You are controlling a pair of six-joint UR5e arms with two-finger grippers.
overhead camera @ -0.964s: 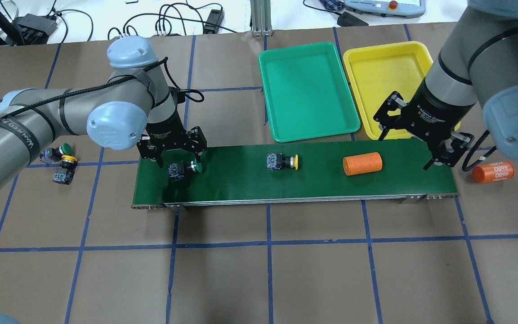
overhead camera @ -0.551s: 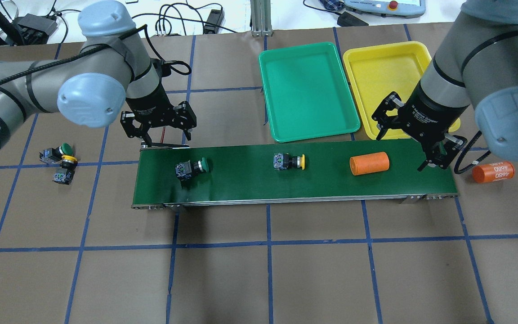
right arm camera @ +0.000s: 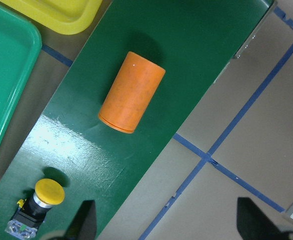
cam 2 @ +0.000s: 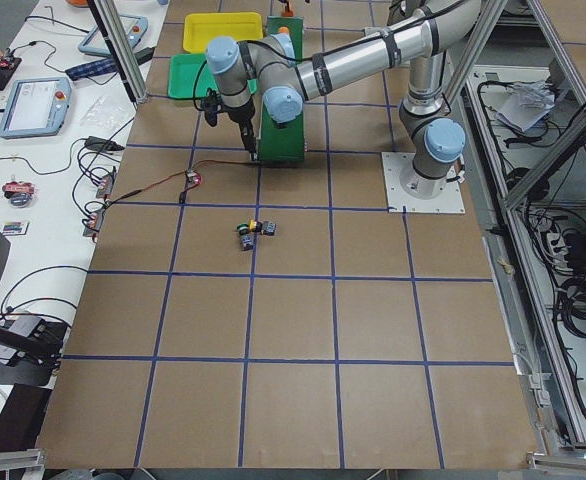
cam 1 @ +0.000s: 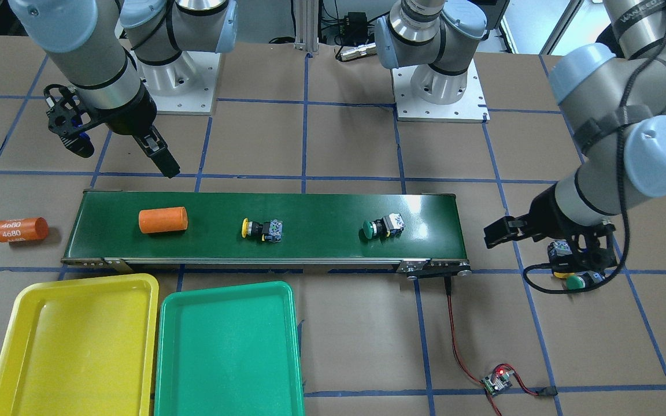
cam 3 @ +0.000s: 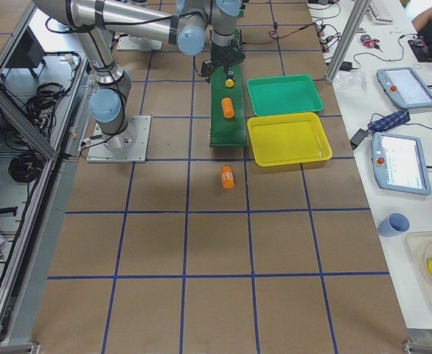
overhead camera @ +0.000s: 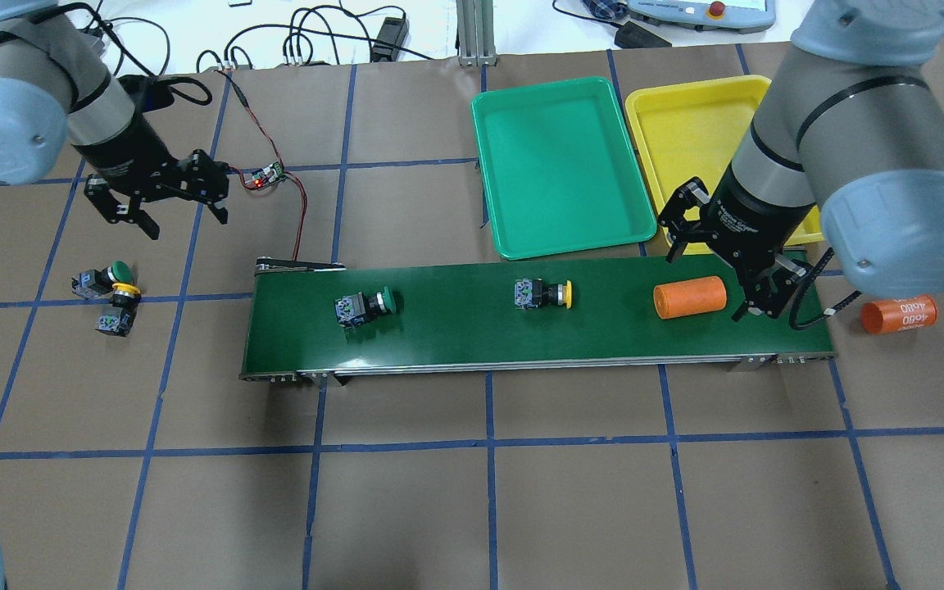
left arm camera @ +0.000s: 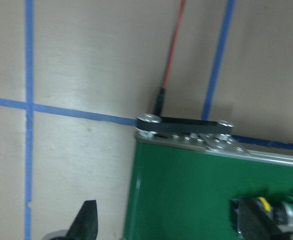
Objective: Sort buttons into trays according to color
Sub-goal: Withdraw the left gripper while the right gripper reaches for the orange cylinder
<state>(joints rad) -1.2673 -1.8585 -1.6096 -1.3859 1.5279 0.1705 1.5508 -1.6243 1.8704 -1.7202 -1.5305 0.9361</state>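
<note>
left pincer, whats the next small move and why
Probably shift the left pincer over the loose green button on the table and descend. The pincer is open and empty, and it hangs near that button and the yellow button beside it. Both lie off the conveyor belt. The green tray and yellow tray hold nothing.

We see bright, even overhead light, soft shadows on the bench (overhead camera: 488, 508), glare on the belt (right arm camera: 81, 150), and a blurred left wrist view.
</note>
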